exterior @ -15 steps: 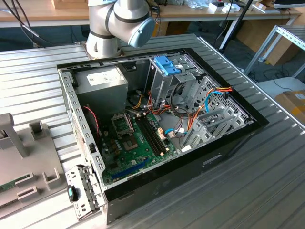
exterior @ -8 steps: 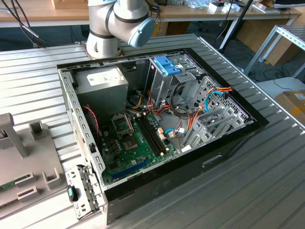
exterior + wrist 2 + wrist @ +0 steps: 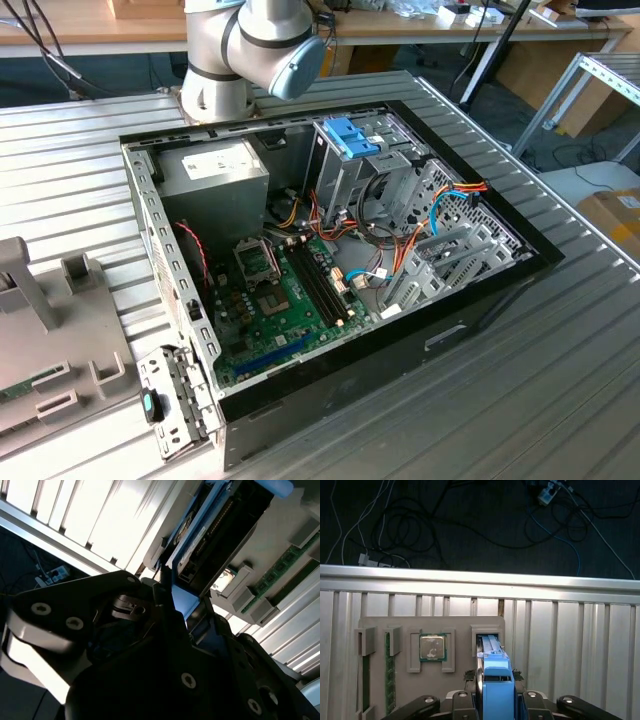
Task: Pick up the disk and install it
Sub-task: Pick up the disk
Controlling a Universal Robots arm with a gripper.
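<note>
A single robot gripper is reaching straight down over a grey fixture tray that is lying on a ribbed metal table. In both wrist views the disk is standing on edge in a narrow slot of that tray. Its long axis is running up out of the slot toward the wrist, in line with the gripper's own reach, and its light-blue rail frame is facing the camera. The disk is sitting directly between the jaws rather than off to one side, its two broad faces turned toward them. The jaws appear to be clenching the disk from both sides, with a dark finger pressing against the blue frame in the second wrist view. The far end of the disk looks to be resting inside the slot, so it is probably not lifted clear yet. There is one disk, one arm and one gripper. The tray is also holding one square processor chip in a pocket and what look like two green memory sticks in thin slots. In the exterior view one open computer case is lying on the table to the exterior view's right of the tray, with one blue-tabbed drive cage standing inside it.
</note>
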